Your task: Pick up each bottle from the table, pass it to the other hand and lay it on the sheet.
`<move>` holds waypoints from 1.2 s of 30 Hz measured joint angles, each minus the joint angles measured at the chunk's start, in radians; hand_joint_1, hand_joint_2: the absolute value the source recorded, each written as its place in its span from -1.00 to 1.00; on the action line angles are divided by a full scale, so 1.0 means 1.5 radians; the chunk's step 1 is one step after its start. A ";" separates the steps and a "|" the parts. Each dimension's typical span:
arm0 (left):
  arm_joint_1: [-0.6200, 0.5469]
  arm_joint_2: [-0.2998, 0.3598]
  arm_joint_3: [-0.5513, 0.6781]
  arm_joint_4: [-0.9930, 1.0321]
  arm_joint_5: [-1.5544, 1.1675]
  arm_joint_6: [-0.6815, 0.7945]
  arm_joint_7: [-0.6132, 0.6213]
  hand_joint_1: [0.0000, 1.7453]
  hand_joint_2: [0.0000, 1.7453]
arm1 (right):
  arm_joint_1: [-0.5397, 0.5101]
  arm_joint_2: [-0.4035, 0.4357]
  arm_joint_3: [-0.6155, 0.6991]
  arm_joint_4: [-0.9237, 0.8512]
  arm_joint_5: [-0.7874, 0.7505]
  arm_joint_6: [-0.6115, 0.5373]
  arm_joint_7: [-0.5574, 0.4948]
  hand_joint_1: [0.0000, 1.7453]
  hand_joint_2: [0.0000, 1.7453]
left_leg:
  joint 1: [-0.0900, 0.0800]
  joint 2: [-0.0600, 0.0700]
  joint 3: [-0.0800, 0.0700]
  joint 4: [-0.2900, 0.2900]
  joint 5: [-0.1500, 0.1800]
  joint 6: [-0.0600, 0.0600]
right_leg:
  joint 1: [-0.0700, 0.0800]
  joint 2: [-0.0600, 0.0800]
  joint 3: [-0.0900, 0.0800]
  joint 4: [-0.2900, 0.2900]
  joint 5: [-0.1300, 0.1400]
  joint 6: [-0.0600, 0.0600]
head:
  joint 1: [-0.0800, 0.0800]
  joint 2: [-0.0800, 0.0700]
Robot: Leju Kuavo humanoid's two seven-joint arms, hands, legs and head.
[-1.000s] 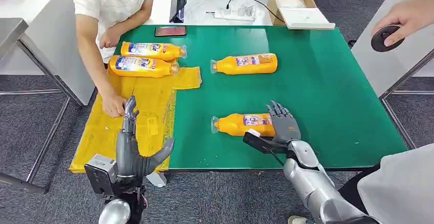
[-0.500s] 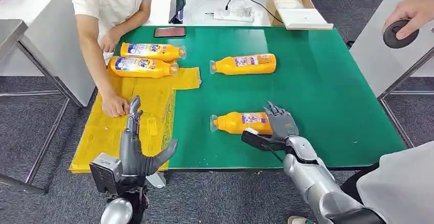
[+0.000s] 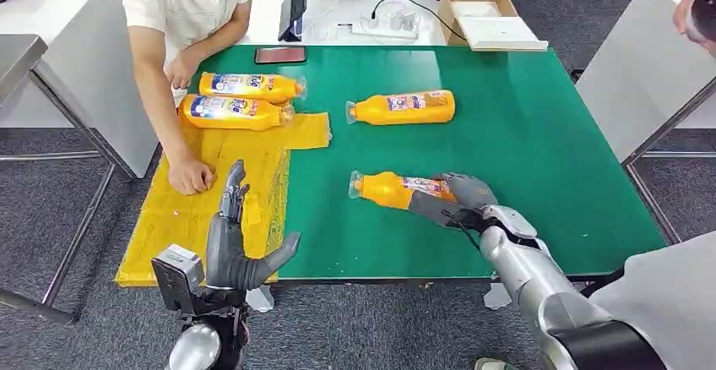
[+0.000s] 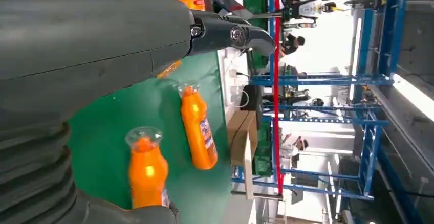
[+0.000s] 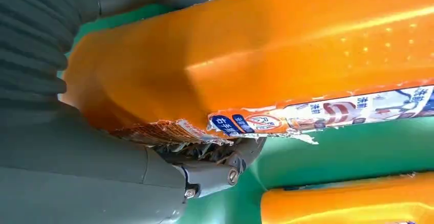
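The near bottle [image 3: 397,191] lies on its side on the green table [image 3: 540,142], cap toward the sheet [image 3: 211,193], and the right hand [image 3: 452,199] is wrapped around its base end. In the right wrist view the fingers press under the torn label while the orange body [image 5: 266,55] sits against the palm, so this hand is clamped on the bottle, which looks barely off the mat or not yet lifted. The left hand [image 3: 232,243] waits over the near edge of the sheet, fingers spread and holding nothing.

A far bottle [image 3: 404,106] lies well apart on the table, and two more [image 3: 241,98] already rest side by side at the sheet's far end. A person's hand [image 3: 190,174] rests on the sheet, near the left hand's fingertips.

The grip sits at the very end of the bottle, so most of the weight hangs out beyond the hand; on lifting, the cap end may droop and the smooth plastic could twist or slip, more so where the loose label gives under the fingers. A tilted bottle would make the handover harder to catch. The waiting hand could also brush the person's hand when it moves.
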 measured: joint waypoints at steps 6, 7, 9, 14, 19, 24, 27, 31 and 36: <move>0.000 0.003 0.000 0.000 0.001 0.002 0.001 -1.00 1.00 | 0.002 -0.001 -0.004 -0.002 -0.034 0.001 -0.029 1.00 1.00 | 0.000 0.000 0.000 0.000 0.000 0.000 | 0.000 0.000 0.001 0.000 0.000 0.000 | 0.000 0.000; 0.000 0.003 0.000 0.000 0.001 0.005 0.001 -1.00 1.00 | 0.005 0.000 -0.004 -0.007 -0.052 -0.001 -0.043 1.00 1.00 | 0.000 0.000 0.000 0.000 0.000 0.000 | 0.000 0.000 0.001 0.000 0.000 -0.001 | 0.000 0.000; 0.001 0.003 0.000 0.000 0.000 0.009 0.001 -1.00 1.00 | 0.010 0.001 -0.005 -0.014 -0.073 -0.004 -0.063 1.00 1.00 | 0.001 0.000 0.000 0.000 0.000 0.000 | 0.001 0.000 0.001 0.000 0.001 -0.002 | 0.000 0.000; 0.013 0.002 0.006 0.000 0.006 0.054 0.004 -1.00 1.00 | 0.099 0.030 -0.009 -0.138 -0.222 -0.045 -0.149 1.00 1.00 | 0.001 -0.001 -0.002 0.000 0.000 0.000 | 0.001 0.000 -0.001 0.000 0.001 -0.002 | 0.000 0.000; 0.042 -0.010 0.013 0.010 0.141 0.021 0.026 -1.00 1.00 | 0.233 0.078 0.015 -0.372 -0.277 -0.193 -0.178 1.00 1.00 | 0.002 -0.002 -0.009 0.000 0.001 0.000 | 0.002 0.000 -0.008 0.001 0.001 -0.002 | 0.000 0.000; 0.052 -0.013 0.000 0.016 0.158 -0.015 0.013 -1.00 1.00 | 0.297 0.104 0.068 -0.508 -0.291 -0.258 -0.195 1.00 1.00 | 0.002 -0.002 -0.012 0.000 0.000 0.000 | 0.001 0.000 -0.011 0.001 0.001 -0.002 | 0.000 0.000; 0.057 -0.010 -0.015 0.013 0.156 -0.047 0.009 -1.00 1.00 | 0.308 0.111 0.090 -0.527 -0.297 -0.259 -0.199 1.00 1.00 | 0.001 -0.002 -0.012 0.000 0.000 0.000 | 0.001 0.000 -0.011 0.001 0.001 -0.002 | 0.000 0.000; 0.061 -0.006 -0.033 -0.002 0.160 -0.102 -0.010 -1.00 1.00 | 0.308 0.124 0.116 -0.522 -0.308 -0.223 -0.195 1.00 1.00 | 0.001 -0.002 -0.012 0.000 0.000 0.000 | 0.001 0.000 -0.011 0.001 0.001 -0.002 | 0.000 0.000; 0.067 -0.004 -0.045 -0.026 0.133 -0.115 -0.041 -1.00 1.00 | 0.304 0.148 0.160 -0.489 -0.312 -0.180 -0.189 1.00 1.00 | 0.002 -0.002 -0.012 0.000 0.000 -0.001 | 0.002 0.000 -0.011 0.001 0.001 -0.002 | 0.000 0.000</move>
